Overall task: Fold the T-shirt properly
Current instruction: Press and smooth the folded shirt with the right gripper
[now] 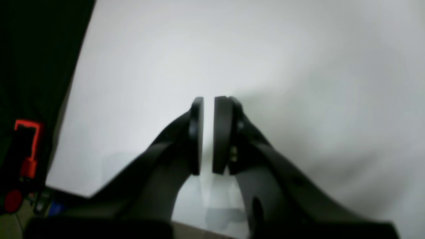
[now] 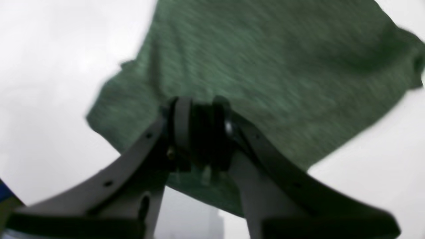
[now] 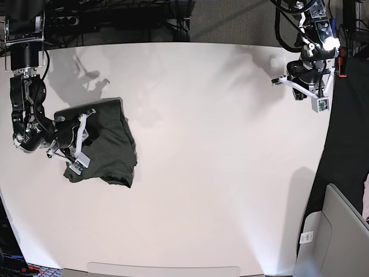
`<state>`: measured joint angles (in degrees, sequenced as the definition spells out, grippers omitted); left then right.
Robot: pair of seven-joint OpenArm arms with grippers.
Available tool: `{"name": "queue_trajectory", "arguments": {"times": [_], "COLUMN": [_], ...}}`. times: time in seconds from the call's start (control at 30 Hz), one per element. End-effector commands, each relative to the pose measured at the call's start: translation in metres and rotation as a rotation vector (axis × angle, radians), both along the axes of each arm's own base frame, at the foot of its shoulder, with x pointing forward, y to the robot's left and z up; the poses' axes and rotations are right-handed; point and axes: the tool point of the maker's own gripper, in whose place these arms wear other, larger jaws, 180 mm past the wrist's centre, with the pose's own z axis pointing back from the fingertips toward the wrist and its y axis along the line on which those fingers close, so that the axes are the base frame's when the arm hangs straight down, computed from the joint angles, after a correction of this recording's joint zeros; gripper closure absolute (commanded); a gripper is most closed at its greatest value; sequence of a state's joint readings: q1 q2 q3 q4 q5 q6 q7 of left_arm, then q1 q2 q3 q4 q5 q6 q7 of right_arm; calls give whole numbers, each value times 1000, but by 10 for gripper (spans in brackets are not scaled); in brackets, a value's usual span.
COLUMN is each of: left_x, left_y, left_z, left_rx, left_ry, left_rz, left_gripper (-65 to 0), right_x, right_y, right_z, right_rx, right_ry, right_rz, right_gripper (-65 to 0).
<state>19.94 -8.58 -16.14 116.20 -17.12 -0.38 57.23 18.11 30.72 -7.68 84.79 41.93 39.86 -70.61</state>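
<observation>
Fabric of the T-shirt (image 3: 109, 147), folded roughly flat at the frame's left, lies beneath the right gripper (image 3: 81, 141), jaws nearly together, its grip on the cloth unclear; the left gripper (image 3: 305, 86) hangs far off, empty, almost closed.

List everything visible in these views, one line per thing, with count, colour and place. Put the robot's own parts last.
Dark olive-green heathered knit T-shirt: one, folded roughly flat at the base view's left side of the table.
Large white table: one, white, fills most of the base view.
Right gripper: one, dark pads on pale grey fingers, over the T-shirt, pads nearly together; grip on the cloth unclear.
Left gripper: one, black, over bare table at the far corner, nearly shut, holding nothing.
</observation>
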Motion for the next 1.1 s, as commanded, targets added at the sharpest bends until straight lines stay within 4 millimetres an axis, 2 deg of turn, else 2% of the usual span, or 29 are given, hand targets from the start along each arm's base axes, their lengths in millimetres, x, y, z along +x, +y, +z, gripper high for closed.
{"name": "queue_trajectory", "arguments": {"times": [0.0,0.07,0.3,0.37,0.47,0.6,0.73,0.8,1.07], "left_x": [5,5,2,-1,-1,-7,-12,-13,-12], "left_y": [3,3,1,1,2,3,4,4,4], "left_z": [10,10,12,11,12,10,7,7,8], "left_rx": [18,18,20,21,27,38,41,42,42], "left_ry": [-37,-36,-38,-33,-44,-54,-44,-43,-46], "left_rz": [-4,-7,-11,-12,-12,-14,-14,-15,-15], "left_gripper": [-37,-37,-37,-37,-37,-37,-37,-37,-37], "right_x": [13,13,23,32,42,53,60,60,61], "right_y": [5,10,52,56,57,48,23,10,-20], "right_z": [18,18,23,26,17,2,-5,-7,-10], "right_rx": [33,48,174,160,85,-21,-74,-81,-99], "right_ry": [-59,-60,-120,-156,-169,-170,-167,-161,-140], "right_rz": [8,9,25,25,10,-27,-117,-158,-218], "right_gripper": [-103,-103,-103,-103,-103,-103,-103,-103,-103]}}
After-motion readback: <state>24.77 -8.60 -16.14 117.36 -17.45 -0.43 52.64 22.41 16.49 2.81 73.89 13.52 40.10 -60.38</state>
